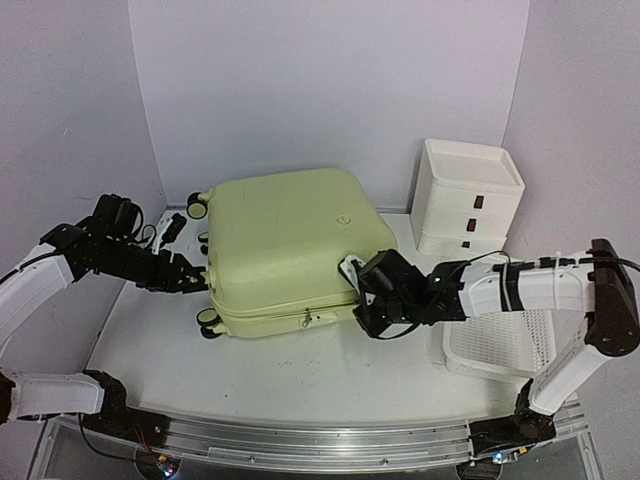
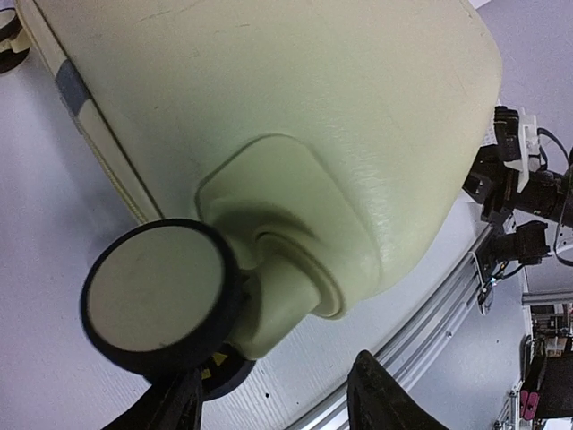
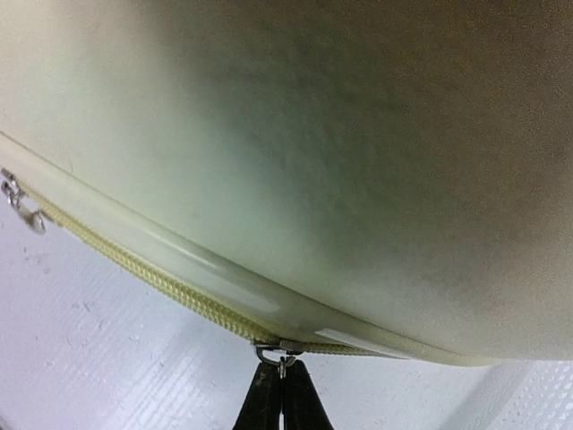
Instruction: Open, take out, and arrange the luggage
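Note:
The luggage (image 1: 285, 235), a pale yellow-green hard-shell suitcase, lies flat and partly unzipped on the white table. My left gripper (image 1: 198, 277) is at its left side by the front caster wheel (image 2: 157, 291). In the left wrist view the left gripper (image 2: 273, 381) is open, its fingers apart just under the wheel and its stem, and the shell (image 2: 295, 81) fills the frame. My right gripper (image 1: 360, 298) is at the front right corner. In the right wrist view the right gripper (image 3: 284, 376) is shut on the metal zipper pull (image 3: 283, 358) of the zip.
A white three-drawer box (image 1: 468, 195) stands at the back right, with a white mesh basket (image 1: 500, 340) in front of it under the right arm. A second zipper pull (image 3: 22, 208) hangs further along the zip. A metal rail (image 1: 300, 445) runs along the table's near edge.

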### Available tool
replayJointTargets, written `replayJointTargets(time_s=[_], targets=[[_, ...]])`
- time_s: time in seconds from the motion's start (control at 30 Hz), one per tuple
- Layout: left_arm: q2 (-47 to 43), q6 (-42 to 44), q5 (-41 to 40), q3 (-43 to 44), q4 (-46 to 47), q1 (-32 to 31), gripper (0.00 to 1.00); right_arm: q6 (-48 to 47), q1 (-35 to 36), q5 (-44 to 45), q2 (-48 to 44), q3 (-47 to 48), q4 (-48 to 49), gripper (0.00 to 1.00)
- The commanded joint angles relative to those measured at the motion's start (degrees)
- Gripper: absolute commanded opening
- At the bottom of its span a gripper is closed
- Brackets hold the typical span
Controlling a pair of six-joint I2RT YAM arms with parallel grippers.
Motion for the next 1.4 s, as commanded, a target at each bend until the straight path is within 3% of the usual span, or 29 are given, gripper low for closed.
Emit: replayJointTargets(time_s=[0.0, 0.1, 0.23, 0.3, 0.4, 0.47, 0.53, 0.77, 0.93, 1.37], targets=[[0.65, -0.33, -2.96, -0.33, 1.0, 0.08, 0.55, -13.99, -5.15, -11.38, -10.82, -7.79, -3.78, 0.0], [0.37, -0.33, -4.16, -0.22, 0.88, 0.08, 0.54, -13.45, -11.66, -22.86, -13.11, -8.8, -3.02, 0.0], [-2.0, -0.71, -5.65, 1.01, 0.52, 0.08, 0.6, -13.54, -12.25, -31.83, -11.91, -8.72, -0.18, 0.0], [-3.79, -1.84, -4.79, 2.51, -0.56, 0.06, 0.7, -11.15, -11.88, -33.73, -10.76, -9.13, 3.15, 0.0], [-5.09, -2.23, 1.18, 4.27, -1.1, -0.09, 0.97, -7.29, -11.3, -34.53, -9.89, -11.66, 11.44, 0.0], [-4.14, -1.4, 6.93, 4.49, -1.1, -0.24, 1.0, -5.65, -11.2, -35.53, -9.6, -12.84, 15.13, 0.0], [-1.74, 0.31, 8.74, 4.43, -1.06, -1.64, 0.99, -5.17, -11.14, -35.9, -9.41, -13.25, 16.96, 0.0], [7.43, 4.42, 1.47, 8.32, -0.62, -4.38, 0.99, -5.92, -11.06, -36.88, -9.28, -12.57, 17.39, 0.0], [11.61, 5.53, 7.36, 9.64, -0.39, -4.41, 0.97, -5.15, -11.0, -37.14, -9.83, -12.89, 17.61, 0.0], [9.5, -2.5, 2.51, 2.95, -4.36, -4.24, 0.59, 1.85, -11.06, -29.95, -12.84, -15.1, 18.73, 0.0]])
